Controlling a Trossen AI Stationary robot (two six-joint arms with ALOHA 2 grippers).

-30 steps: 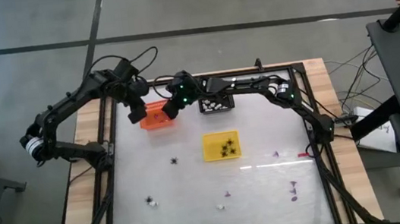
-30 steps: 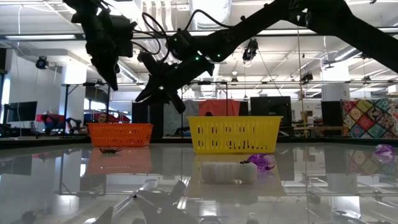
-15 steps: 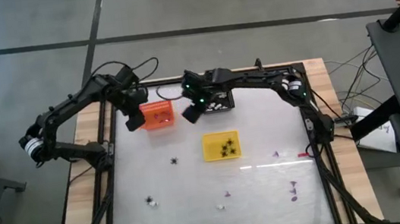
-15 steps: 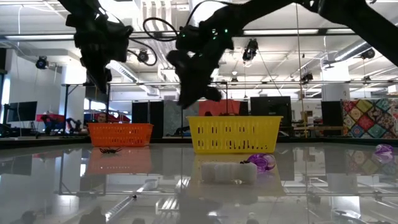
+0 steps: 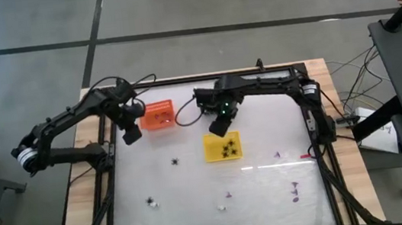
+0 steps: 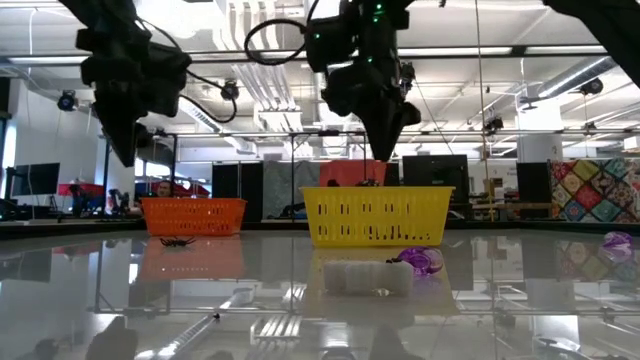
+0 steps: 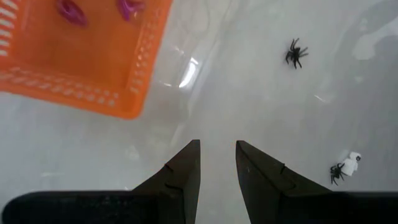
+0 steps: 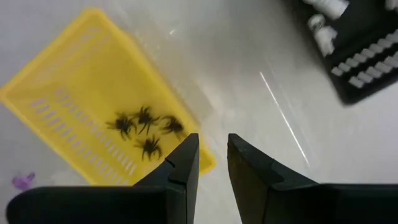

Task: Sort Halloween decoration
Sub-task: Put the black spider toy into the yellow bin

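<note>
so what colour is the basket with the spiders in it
Yellow basket, with black spiders inside; the right wrist view shows it best.

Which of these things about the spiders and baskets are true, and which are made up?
1. The yellow basket holds black spiders. True.
2. The orange basket holds white pieces. False: it holds purple pieces.
3. A black spider lies loose on the table. True.
4. The right gripper holds a spider. False: its jaws stand slightly apart with nothing between them.
5. The left gripper is inside the orange basket. False: it is beside the basket, over the table.
</note>
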